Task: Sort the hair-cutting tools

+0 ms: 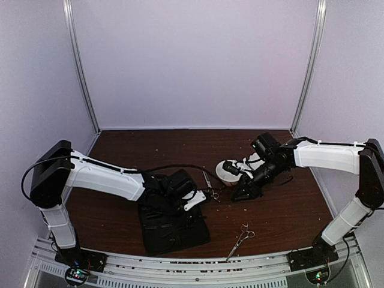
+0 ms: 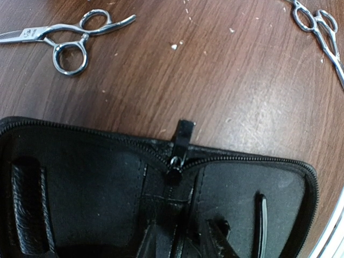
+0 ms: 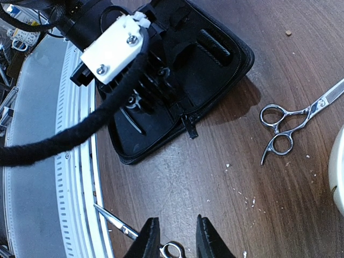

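Scissors first: I see the bowl-side scissors [image 1: 210,191] flat on the desk [image 1: 138,150], between the open black case [image 1: 174,234] and the white bowl [image 1: 227,175], with their ring handles toward the case's zipper edge. The rail-side scissors [image 1: 241,237] lie well apart from them, close to the front rail and clear of the case.

My left end effector [image 1: 180,198] hangs over the case's open interior. It is dark against dark lining, so I cannot tell whether its fingers are spread or together. In the left wrist view, a thin dark stick [image 2: 262,220] sits inside the case's right half.

My right end effector [image 3: 176,223] hovers beside the bowl, fingers parted and gripping nothing. In its wrist view, a ring handle of the rail-side scissors shows in the gap between them.
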Motion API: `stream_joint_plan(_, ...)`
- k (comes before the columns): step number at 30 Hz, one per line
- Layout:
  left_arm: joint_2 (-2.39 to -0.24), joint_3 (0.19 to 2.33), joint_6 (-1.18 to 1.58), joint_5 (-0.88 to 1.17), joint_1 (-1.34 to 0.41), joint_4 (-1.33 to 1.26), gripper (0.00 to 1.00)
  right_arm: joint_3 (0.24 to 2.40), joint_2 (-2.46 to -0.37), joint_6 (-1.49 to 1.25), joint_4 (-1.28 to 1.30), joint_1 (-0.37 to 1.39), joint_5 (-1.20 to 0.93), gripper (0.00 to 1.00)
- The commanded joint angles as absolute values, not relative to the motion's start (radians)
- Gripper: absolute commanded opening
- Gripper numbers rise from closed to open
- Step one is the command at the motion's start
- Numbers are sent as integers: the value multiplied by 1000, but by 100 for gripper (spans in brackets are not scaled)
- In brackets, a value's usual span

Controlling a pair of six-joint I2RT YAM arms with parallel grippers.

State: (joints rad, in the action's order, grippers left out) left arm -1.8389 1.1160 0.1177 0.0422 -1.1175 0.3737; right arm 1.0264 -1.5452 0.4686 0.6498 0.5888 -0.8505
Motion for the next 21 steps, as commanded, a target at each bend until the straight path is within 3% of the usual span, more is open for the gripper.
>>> stream_joint_plan(1, -1802, 1088, 100, 41, -1128, 433, 32, 1052, -1551, 483, 662, 592, -836, 26)
stream_joint_plan(21, -1771, 1034, 79, 49, -1133, 449, 33, 1054, -1548, 485, 666, 592, -830, 26)
